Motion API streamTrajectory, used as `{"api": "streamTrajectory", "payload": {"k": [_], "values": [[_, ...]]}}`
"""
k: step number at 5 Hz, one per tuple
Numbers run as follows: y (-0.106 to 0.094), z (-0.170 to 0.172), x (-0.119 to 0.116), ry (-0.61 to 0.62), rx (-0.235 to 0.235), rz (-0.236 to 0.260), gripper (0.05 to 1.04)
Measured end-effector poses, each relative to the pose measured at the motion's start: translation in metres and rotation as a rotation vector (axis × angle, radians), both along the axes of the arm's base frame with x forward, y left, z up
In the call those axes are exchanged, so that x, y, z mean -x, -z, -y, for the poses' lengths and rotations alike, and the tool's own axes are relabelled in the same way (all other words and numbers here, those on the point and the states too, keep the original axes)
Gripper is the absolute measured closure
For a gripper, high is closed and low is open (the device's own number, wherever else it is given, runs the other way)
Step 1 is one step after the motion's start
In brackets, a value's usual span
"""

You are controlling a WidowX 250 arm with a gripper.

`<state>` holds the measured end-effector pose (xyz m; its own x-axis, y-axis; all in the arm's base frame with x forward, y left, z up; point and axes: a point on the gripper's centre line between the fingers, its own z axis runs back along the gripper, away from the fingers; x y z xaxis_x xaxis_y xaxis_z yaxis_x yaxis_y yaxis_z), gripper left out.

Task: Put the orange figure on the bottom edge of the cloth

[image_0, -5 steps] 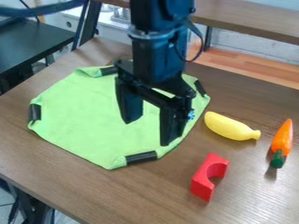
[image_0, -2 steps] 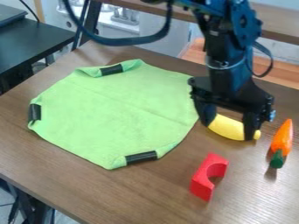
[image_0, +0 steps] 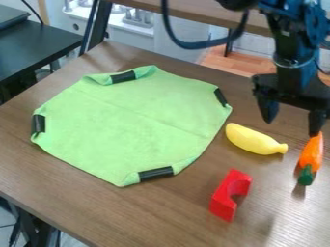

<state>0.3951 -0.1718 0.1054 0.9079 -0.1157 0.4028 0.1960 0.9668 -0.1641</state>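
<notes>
Camera view, at the far left: a dark side table (image_0: 38, 48) stands beyond the wooden table (image_0: 161, 212). On the wooden table, the green cloth (image_0: 129, 125) lies spread with its corners folded in. A black strip (image_0: 38, 124) crosses its left corner, a second black strip (image_0: 122, 77) its far one, a third black strip (image_0: 156, 173) the near one and a fourth black strip (image_0: 220, 96) the right one. Right of the near strip, apart from the cloth, sits a red block (image_0: 222, 202) with a curved notch facing right. Farther back, the yellow banana (image_0: 251, 140) lies just beside the cloth's right side, its narrow tip pointing toward the orange figure (image_0: 311, 154).

Over the right part of the table hangs the black gripper (image_0: 292, 118), pointing down. Its fingers stand wide apart, with tabletop visible between them and nothing in their grasp. One finger (image_0: 268, 113) is above and behind the banana; the other finger (image_0: 316, 123) has its tip right at the far end of the orange figure, and whether they touch I cannot tell. The figure, shaped like a carrot, lies on the wood right of the banana, well apart from the cloth, its green end toward the near side.
</notes>
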Motion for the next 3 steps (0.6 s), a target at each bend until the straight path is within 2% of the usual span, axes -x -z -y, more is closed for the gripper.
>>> {"api": "streamTrajectory", "payload": {"k": [2, 3], "values": [[0.021, 0.029, -0.029, -0.019, -0.018, -0.008, 0.083], [0.037, 0.041, -0.027, 0.004, -0.052, -0.020, 0.083]]}}
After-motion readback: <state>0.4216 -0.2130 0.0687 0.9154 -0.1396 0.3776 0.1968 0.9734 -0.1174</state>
